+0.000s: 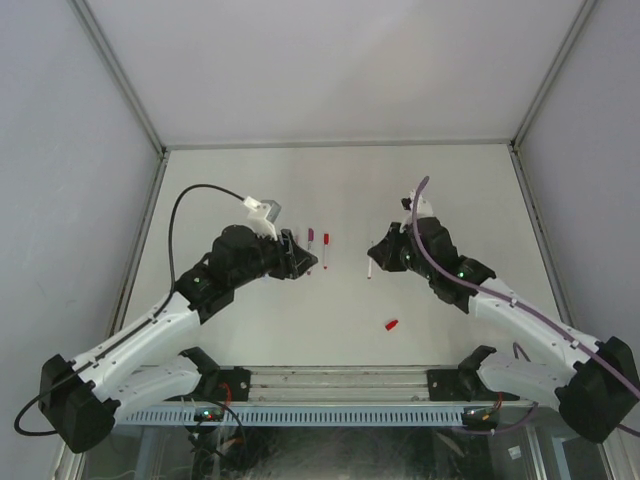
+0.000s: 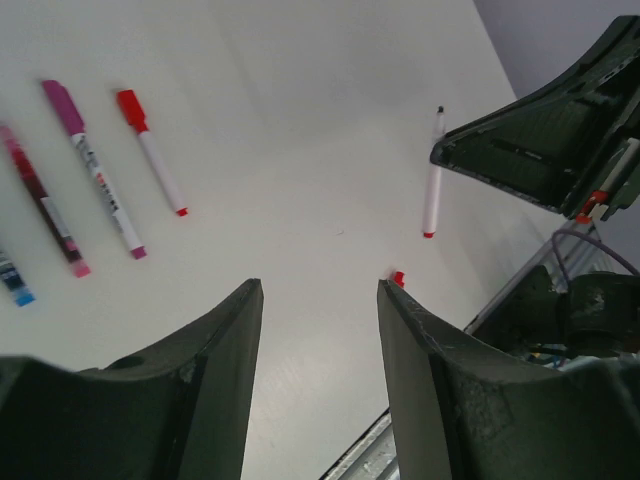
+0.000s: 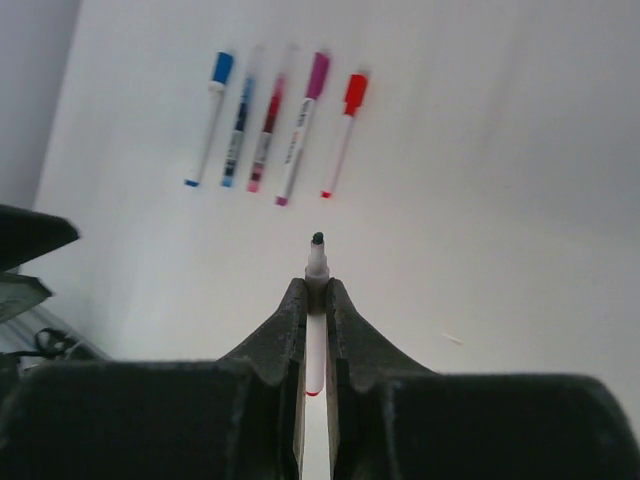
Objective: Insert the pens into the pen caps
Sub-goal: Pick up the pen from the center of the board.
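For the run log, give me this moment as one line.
left fingers open, empty | right fingers shut on uncapped pen | red cap loose on table

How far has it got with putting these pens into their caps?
Nearly finished, it seems. Done: the five pens in a row appear capped. In hand: the right gripper is shut on an uncapped pen, tip bare. Left: the loose red cap lies on the table, untouched, and the left gripper hangs open and empty; pen and cap have yet to meet.
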Available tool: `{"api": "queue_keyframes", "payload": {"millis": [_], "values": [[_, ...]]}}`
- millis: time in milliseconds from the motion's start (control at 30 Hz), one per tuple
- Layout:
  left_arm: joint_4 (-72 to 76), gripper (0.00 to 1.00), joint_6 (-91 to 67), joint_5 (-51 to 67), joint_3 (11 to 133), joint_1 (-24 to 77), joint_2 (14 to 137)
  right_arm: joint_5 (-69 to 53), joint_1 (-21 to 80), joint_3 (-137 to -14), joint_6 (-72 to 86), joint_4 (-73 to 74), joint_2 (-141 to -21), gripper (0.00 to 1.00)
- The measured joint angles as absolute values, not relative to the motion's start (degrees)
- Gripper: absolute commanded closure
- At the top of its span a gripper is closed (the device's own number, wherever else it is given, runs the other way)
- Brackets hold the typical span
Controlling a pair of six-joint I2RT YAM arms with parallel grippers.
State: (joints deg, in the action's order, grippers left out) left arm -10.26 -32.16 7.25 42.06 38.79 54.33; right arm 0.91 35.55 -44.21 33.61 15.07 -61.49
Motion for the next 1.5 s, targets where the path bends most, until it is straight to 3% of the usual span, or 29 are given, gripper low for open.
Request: {"api": "queue_keyframes", "payload": {"millis": [267, 733, 1500], "values": [[-2.24, 0.47, -34.52, 9.52, 40.73, 43.92, 56.71, 1.02, 40.23, -34.44, 43.46, 1.28, -54.61, 1.00], [3.46, 0.50, -35.53, 12.05, 41.06, 48.71, 64.45, -0.25, 43.51, -33.91, 47.94, -10.52, -51.64, 1.00], [8.03, 0.51, -35.44, 14.28, 41.06, 49.87, 64.51, 8.40, 45.47, -33.89, 48.82, -3.11, -50.39, 1.00]]}}
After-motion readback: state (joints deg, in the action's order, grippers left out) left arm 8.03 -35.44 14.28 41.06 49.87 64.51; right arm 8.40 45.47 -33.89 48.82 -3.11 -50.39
